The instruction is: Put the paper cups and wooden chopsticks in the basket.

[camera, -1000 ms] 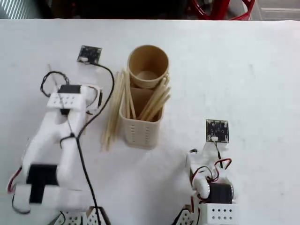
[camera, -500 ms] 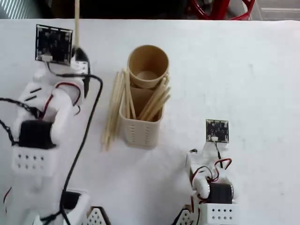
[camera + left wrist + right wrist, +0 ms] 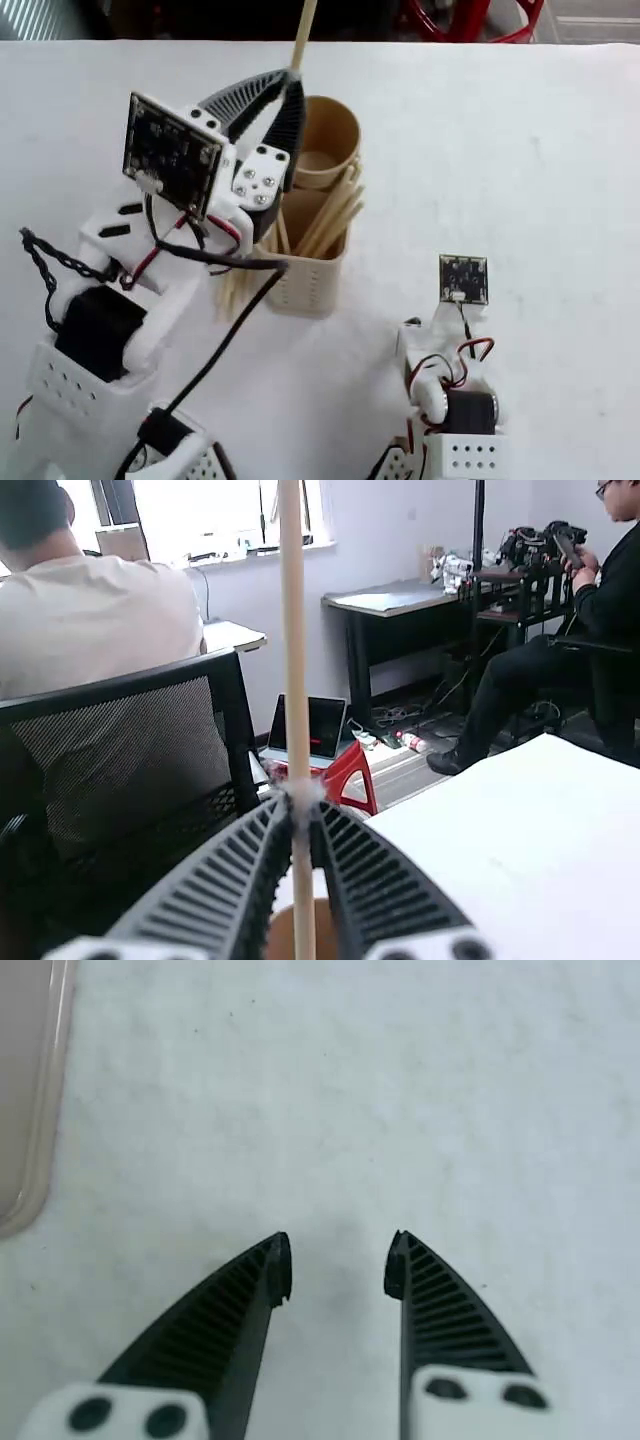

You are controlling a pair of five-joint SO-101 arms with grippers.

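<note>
- Left gripper (image 3: 293,78): I read both fingers closed on a single wooden chopstick (image 3: 303,30), clamped at the fingertips
- In the left wrist view the same gripper (image 3: 297,798) holds the chopstick (image 3: 292,630) upright, with the long part of the stick rising above the fingertips and a short part continuing below them
- Position of left gripper: raised above the table, over the near-left rim of the paper cup (image 3: 335,130)
- Right gripper (image 3: 337,1260): fingers parted with a clear gap between the tips, nothing between them, pointing down at the bare table (image 3: 400,1080)
- Right arm (image 3: 455,400): folded at the near edge of the table, well apart from the basket (image 3: 300,275)
- Paper cup: upright, mouth open, at the far end of the basket; I cannot tell whether it stands inside the basket or just behind it
- Chopsticks in basket (image 3: 335,215): several lean across the basket's interior, tilted toward the cup
- Loose chopsticks (image 3: 228,290): a few ends lie on the table just beside the basket's left wall, partly covered by the left arm
- Table (image 3: 520,150): white surface carrying the basket and both arms
</note>
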